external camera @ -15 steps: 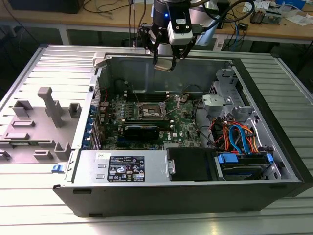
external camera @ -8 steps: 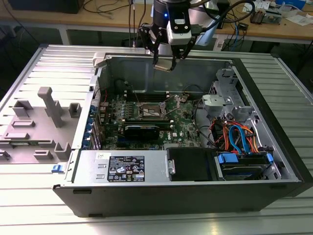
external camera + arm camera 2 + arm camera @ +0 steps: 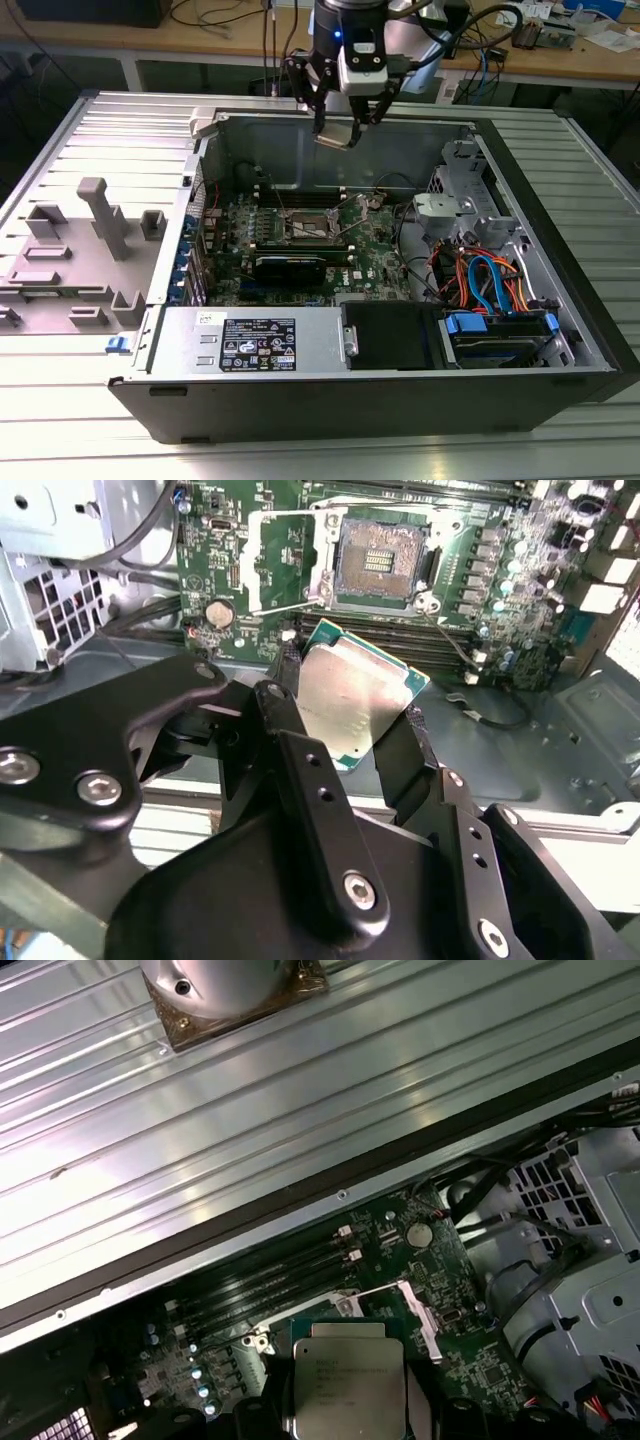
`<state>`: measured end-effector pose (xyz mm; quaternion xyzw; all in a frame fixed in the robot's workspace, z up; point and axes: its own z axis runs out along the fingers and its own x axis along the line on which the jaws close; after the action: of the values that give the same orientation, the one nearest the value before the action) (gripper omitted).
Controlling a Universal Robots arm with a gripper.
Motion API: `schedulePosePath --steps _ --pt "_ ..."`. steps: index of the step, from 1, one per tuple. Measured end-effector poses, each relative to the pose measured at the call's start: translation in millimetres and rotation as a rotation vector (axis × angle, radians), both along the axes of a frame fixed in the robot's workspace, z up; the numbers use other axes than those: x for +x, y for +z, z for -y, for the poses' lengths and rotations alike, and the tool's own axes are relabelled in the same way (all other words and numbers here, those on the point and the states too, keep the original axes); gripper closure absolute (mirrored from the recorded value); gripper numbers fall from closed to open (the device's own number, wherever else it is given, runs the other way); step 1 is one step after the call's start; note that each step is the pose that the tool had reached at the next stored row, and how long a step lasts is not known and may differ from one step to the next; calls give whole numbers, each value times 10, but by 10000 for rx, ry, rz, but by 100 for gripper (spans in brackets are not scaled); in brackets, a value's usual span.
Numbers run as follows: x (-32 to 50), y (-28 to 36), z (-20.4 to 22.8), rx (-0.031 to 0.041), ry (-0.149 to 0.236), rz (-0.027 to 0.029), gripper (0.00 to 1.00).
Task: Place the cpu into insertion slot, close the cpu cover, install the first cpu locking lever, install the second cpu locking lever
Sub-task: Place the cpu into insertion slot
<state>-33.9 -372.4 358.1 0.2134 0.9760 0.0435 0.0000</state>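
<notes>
we see the cpu topped in dull smooth metal, the gripper matt black, the table shiny ribbed metal.

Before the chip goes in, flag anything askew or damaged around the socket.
Nothing stands out. The gripper holds the cpu by its edges; the insertion slot is empty, with the cpu cover open beside it.

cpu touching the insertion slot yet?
Apart. In the exterior view the gripper holds the cpu in the air, well above the insertion slot; the second wrist view shows the slot empty.
</notes>
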Motion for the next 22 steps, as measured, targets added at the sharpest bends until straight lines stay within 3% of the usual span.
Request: schedulePosePath --steps 5,14,22 --pt "0 -12 0 1 -550 0 46" --pt "0 -39 0 1 -2008 1 46" --pt "0 -57 0 -2 -3014 1 46"
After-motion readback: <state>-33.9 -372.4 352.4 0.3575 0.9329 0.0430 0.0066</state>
